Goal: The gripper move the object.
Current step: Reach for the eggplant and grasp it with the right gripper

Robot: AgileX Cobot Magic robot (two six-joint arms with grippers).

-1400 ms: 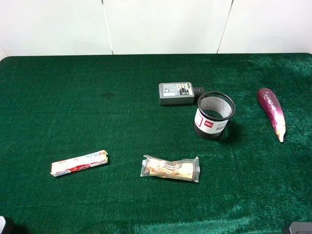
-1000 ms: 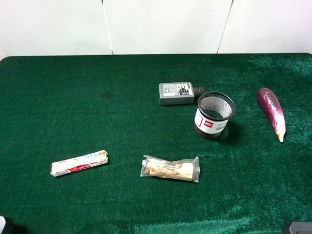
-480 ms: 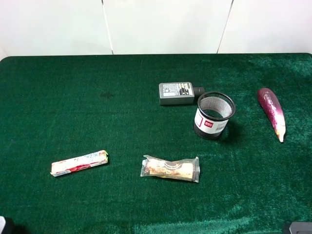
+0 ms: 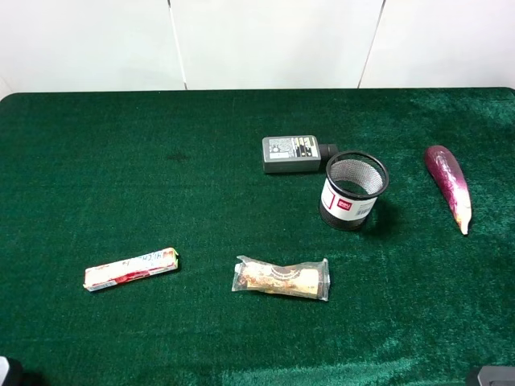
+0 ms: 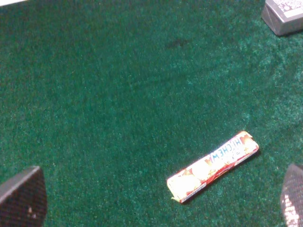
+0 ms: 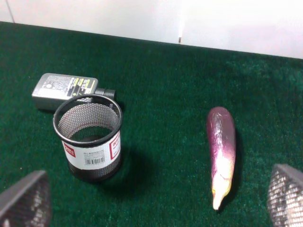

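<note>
Green table (image 4: 161,201), high view. The purple eggplant toy (image 4: 448,185) lies flat to the right of the mesh cup (image 4: 354,190) – apart from it, touched by neither claw (its pale tip points toward the table's near edge). A grey bottle (image 4: 291,153) sits just behind and left of the cup; a clear-wrapped snack bar (image 4: 281,277) lies in front of it, and a red-white candy bar (image 4: 130,268) lies well to the left of the cup. Left claw (image 5: 156,198) and right claw (image 6: 155,198) – both released, fingers spread wide above the table.
</note>
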